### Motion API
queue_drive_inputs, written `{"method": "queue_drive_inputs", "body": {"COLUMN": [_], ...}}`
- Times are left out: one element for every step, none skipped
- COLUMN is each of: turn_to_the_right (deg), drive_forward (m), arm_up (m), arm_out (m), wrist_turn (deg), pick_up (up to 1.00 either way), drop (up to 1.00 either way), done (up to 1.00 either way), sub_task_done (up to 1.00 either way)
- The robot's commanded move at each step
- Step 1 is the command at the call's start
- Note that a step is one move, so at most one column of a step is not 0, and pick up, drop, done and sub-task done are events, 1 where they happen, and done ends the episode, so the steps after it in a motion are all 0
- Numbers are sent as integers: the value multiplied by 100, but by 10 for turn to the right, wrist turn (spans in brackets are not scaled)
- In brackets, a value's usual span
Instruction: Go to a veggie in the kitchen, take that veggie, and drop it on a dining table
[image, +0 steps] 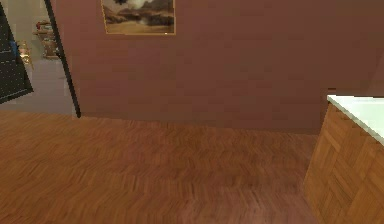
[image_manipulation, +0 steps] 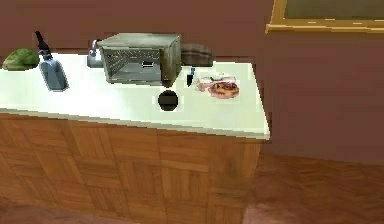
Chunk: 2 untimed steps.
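Note:
A green rounded thing (image_manipulation: 19, 60), perhaps a leafy veggie, lies at the far left of a pale countertop (image_manipulation: 110, 108) in the arm side view. On the same top, further right, pinkish-red food (image_manipulation: 219, 88) lies near the counter's end. The counter's corner (image: 357, 108) also shows at the forward view's right edge.
A blue-grey spray bottle (image_manipulation: 51, 70), a metal toaster box (image_manipulation: 140, 58), a kettle (image_manipulation: 95, 56), a brown loaf (image_manipulation: 199, 49) and a small dark round object (image_manipulation: 168, 100) stand on the counter. Ahead lie wooden floor (image: 160, 170), a mauve wall with a painting (image: 138, 15) and a doorway (image: 35, 60) at left.

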Motion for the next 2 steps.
{"method": "queue_drive_inputs", "body": {"turn_to_the_right": [0,0], "drive_forward": [0,0], "arm_up": [50,38], "arm_out": [0,0], "wrist_turn": [0,0], "pick_up": [0,0], "drop": [0,0], "done": [0,0], "sub_task_done": [0,0]}}
